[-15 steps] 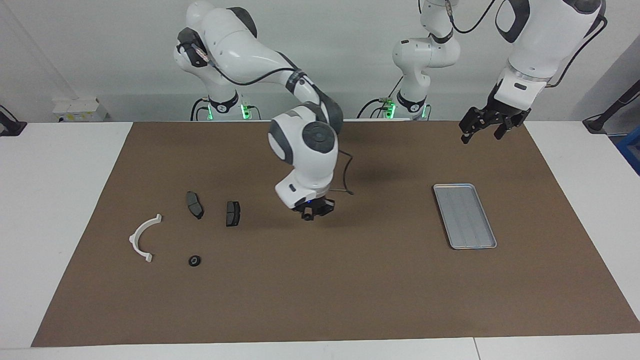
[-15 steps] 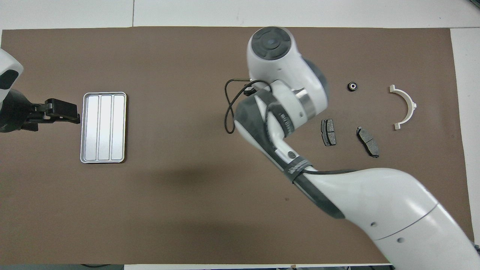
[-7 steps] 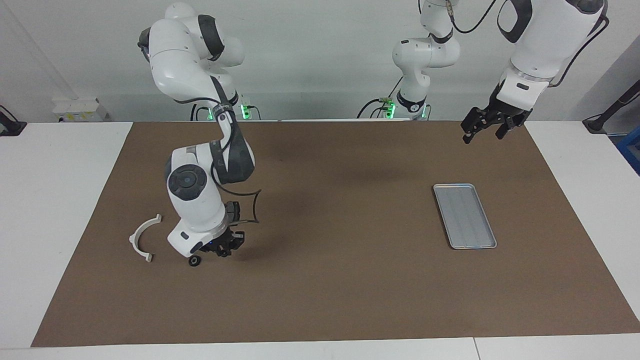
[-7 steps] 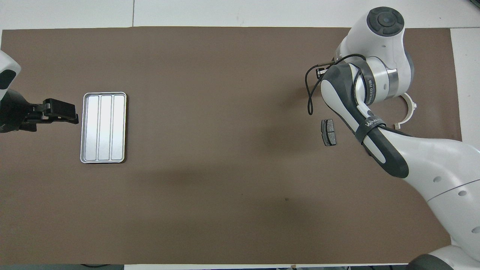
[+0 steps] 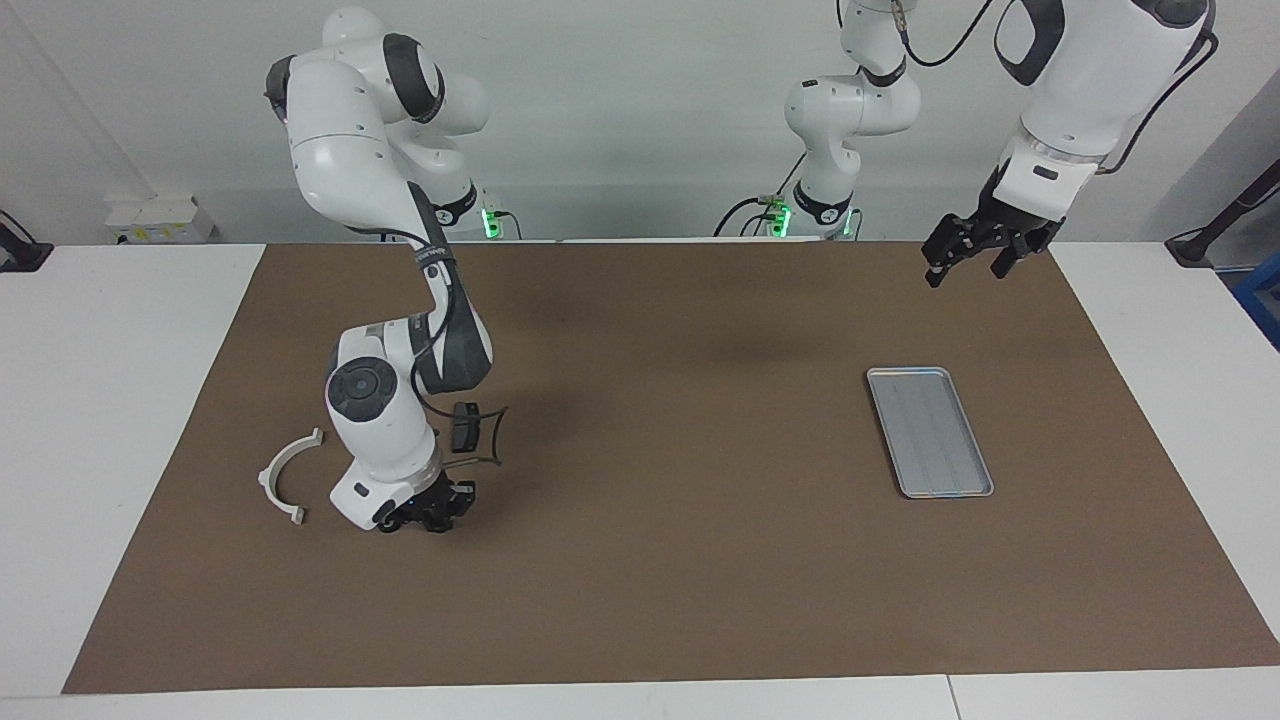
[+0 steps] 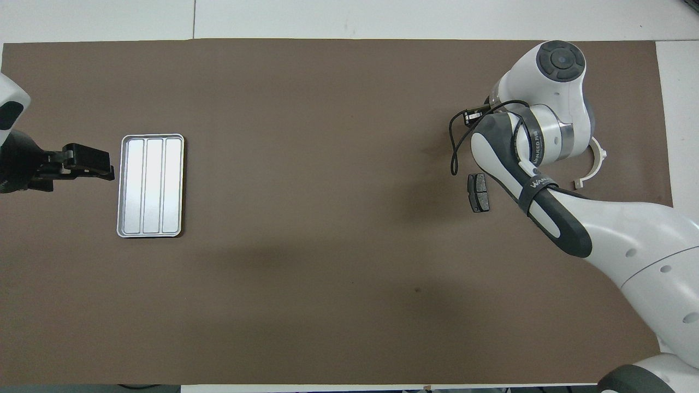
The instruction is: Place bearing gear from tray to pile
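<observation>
The silver tray (image 5: 930, 432) lies bare toward the left arm's end of the table, and also shows in the overhead view (image 6: 150, 185). The pile lies toward the right arm's end: a white bracket (image 5: 285, 476) and one dark brake pad (image 5: 463, 426) show. The second pad is hidden by the right arm. My right gripper (image 5: 425, 518) is down at the mat in the pile, beside the bracket. The small black bearing gear that lay there is hidden by it. In the overhead view the arm covers most of this gripper. My left gripper (image 5: 965, 265) waits open in the air beside the tray.
A brown mat (image 5: 650, 600) covers most of the white table. The bracket (image 6: 596, 162) and the visible pad (image 6: 479, 192) show beside the right arm from above. The left gripper (image 6: 90, 164) hangs next to the tray's rim.
My right arm swung from mid-table to the pile, then sank to the mat beside the small black gear, which no longer shows. The left arm stayed put.
</observation>
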You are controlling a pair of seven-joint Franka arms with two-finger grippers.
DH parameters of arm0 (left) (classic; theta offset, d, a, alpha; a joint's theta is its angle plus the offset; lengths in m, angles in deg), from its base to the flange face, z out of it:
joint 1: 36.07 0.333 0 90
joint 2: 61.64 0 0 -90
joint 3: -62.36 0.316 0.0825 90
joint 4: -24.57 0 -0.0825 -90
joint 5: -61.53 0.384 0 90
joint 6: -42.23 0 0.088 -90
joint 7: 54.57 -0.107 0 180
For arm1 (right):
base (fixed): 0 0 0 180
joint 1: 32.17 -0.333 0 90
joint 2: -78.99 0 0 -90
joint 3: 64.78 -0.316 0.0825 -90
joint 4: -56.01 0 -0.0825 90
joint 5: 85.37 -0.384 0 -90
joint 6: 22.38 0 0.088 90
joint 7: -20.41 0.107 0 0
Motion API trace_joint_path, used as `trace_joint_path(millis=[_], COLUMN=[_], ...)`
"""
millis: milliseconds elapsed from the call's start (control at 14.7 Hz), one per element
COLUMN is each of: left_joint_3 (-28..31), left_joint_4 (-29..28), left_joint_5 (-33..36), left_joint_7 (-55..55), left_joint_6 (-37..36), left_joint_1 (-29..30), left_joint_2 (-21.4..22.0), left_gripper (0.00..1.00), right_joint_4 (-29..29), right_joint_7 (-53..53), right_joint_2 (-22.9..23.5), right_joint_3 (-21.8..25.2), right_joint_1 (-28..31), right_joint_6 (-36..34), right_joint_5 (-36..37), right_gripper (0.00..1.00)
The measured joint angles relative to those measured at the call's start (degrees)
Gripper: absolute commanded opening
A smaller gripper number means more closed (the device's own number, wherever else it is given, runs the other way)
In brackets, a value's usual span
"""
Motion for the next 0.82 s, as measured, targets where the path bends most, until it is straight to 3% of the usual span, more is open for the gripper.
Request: trace_joint_path(millis=[68, 816], left_joint_3=[0.0, 0.0], left_joint_4=[0.0, 0.0], left_joint_5=[0.0, 0.0], left_joint_7=[0.0, 0.0], left_joint_6=[0.0, -0.02], left_joint_1=[0.0, 0.0], left_joint_2=[0.0, 0.02], left_gripper=[1.0, 1.0], right_joint_4=[0.0, -0.05], right_joint_7=[0.0, 0.0], right_joint_2=[0.0, -0.35], right_joint_3=[0.0, -0.11], right_joint_1=[0.0, -0.05], right_joint_6=[0.0, 0.0], right_joint_5=[0.0, 0.03], right_gripper=[0.99, 1.0])
